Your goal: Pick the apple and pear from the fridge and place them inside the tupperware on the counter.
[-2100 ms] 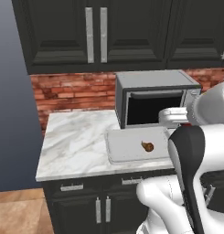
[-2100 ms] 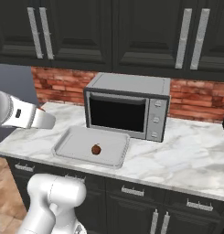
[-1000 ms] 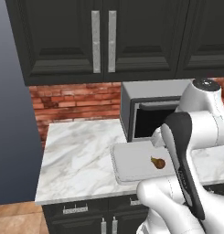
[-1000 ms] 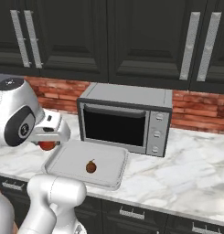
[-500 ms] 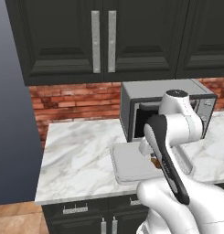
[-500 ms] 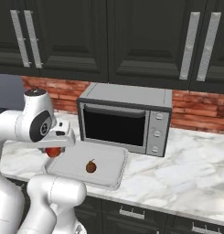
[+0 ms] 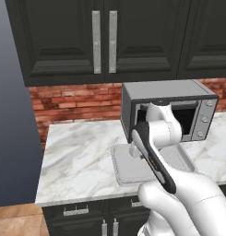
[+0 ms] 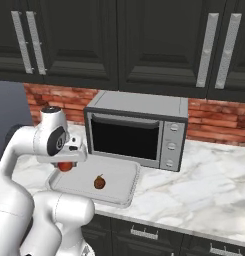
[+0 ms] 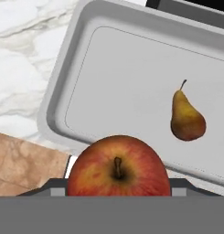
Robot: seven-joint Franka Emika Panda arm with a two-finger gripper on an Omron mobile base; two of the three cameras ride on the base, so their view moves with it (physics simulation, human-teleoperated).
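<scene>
My gripper [image 8: 67, 164] is shut on the apple [image 8: 65, 167], a bright red round fruit. It hangs just above the near left corner of the tupperware [image 8: 119, 175]. In the hand view the apple [image 9: 118, 167] sits between the finger tips over that corner of the pale grey tupperware [image 9: 127, 77]. The brownish pear [image 8: 99, 182] lies on its side inside the container, right of the apple; in the hand view the pear [image 9: 187, 119] has its stem pointing up. The tupperware [image 7: 126, 168] rests on the white marble counter [image 8: 204, 185], and my arm hides the fruit in the left base view.
A grey microwave [image 8: 136, 127] stands right behind the tupperware, its door shut. Black wall cabinets [image 7: 103, 37] hang above. A plain blue-grey wall shows beyond the counter's left end. Bare marble [image 7: 77, 152] lies left of the container, and floor [image 9: 22, 164] shows beyond the counter edge.
The arm has swung the apple rightward and down, from beside the counter's left part to above the tupperware's corner. The pear has not moved.
</scene>
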